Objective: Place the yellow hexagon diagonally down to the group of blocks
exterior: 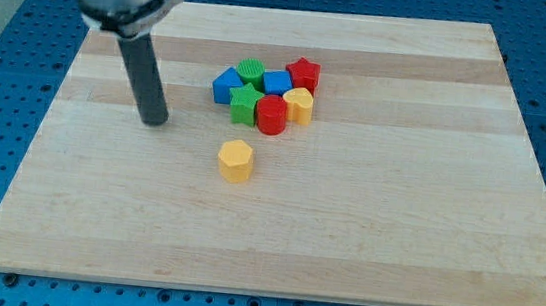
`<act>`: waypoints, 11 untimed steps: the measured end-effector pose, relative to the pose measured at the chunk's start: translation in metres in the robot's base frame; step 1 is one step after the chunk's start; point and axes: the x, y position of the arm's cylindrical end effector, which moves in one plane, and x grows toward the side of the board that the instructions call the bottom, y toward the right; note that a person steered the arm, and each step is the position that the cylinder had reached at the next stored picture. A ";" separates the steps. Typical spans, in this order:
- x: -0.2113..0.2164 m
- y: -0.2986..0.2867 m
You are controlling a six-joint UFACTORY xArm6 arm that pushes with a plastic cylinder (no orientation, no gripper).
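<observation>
The tool's tip (155, 121), a bare rod w/ nothing to pinch, sits apart from the yellow hexagon (235, 159), which lies to the tip's lower right in the view; prob. light, rigid, slides easily on the tabletop (396, 235), best pushed on a flat side.

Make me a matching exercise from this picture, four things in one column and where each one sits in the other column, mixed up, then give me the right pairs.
Column one:
1. yellow hexagon
2. my tip
3. red star
4. red cylinder

Column two:
A. at the group's upper right corner in the view
B. alone on the board, below and to the view's left of the group
C. at the group's lower edge, between a green block and a yellow block
D. on the board well to the view's left of the group, touching no block

Pairs: 1-B, 2-D, 3-A, 4-C
</observation>
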 end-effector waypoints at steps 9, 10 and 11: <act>0.080 0.030; 0.098 0.021; 0.104 0.076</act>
